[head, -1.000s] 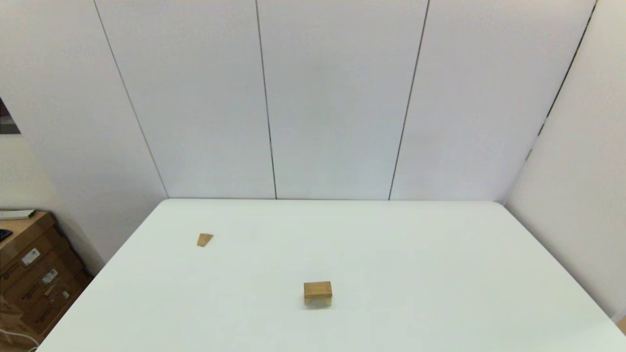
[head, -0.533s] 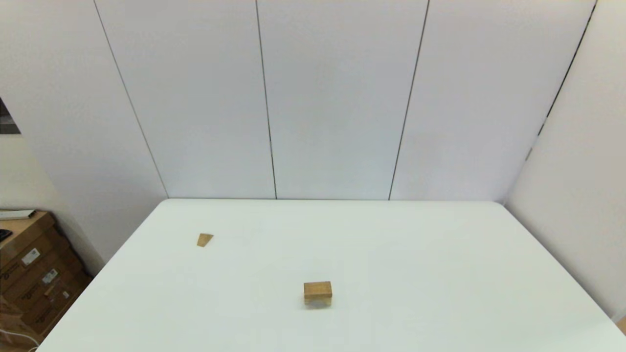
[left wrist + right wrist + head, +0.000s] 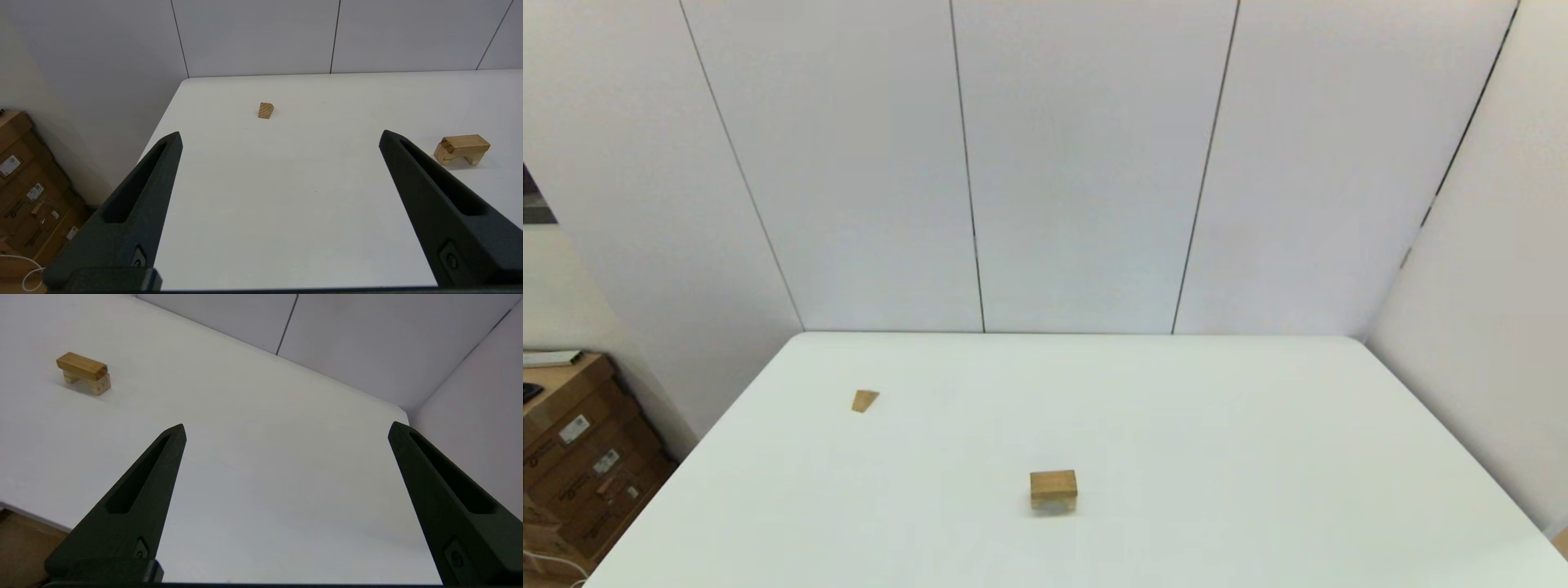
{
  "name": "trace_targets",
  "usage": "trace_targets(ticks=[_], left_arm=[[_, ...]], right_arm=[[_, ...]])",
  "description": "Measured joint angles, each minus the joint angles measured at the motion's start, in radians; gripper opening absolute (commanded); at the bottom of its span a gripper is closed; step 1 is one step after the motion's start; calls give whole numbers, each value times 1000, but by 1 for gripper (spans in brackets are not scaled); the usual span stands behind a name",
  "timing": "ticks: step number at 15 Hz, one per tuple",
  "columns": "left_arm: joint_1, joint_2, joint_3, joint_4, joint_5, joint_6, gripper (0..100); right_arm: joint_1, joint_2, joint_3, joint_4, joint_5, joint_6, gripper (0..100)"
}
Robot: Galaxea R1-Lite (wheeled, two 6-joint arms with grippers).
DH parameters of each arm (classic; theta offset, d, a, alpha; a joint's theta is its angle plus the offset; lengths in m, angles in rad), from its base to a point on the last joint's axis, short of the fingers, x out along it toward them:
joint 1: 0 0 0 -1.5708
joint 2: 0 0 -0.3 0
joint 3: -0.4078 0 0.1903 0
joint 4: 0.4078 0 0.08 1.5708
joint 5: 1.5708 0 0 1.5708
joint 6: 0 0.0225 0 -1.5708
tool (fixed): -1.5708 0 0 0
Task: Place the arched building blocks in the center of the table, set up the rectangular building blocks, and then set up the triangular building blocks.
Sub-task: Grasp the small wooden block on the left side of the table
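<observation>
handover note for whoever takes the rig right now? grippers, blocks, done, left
Left gripper: open, empty, parked off the near left of the table.
Right gripper: open, empty, parked off the near right.
Arched block: near the table centre, standing on its legs, hollow down.
Rectangular block: lying flat on top of the arch.
Triangular block: alone, far left of the table.
Done: arch and slab placed.
Left: the triangle, presumably onto the stack; the left arm looks nearer.

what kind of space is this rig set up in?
Likely a lab or test cell, not a home: a bare white table boxed in by plain white wall panels, with labelled cardboard boxes stacked beside it on the robot's left.
</observation>
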Motion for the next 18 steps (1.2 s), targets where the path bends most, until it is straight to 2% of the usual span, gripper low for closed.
trace_targets(ticks=[6,12,13,15,17,18], left_arm=[[0,0,0,0,0,0,100],[0,0,0,0,0,0,100],[0,0,0,0,0,0,100],[0,0,0,0,0,0,100],[0,0,0,0,0,0,100],[0,0,0,0,0,0,100]], right_arm=[[30,-92,-1,3,-11,4,100],[36,-205,0,1,-16,38,100],[36,-221,0,1,-36,41,100],[36,-239,0,21,-110,48,100],[37,-247,0,85,-182,51,100],[37,-249,0,114,-193,63,100]])
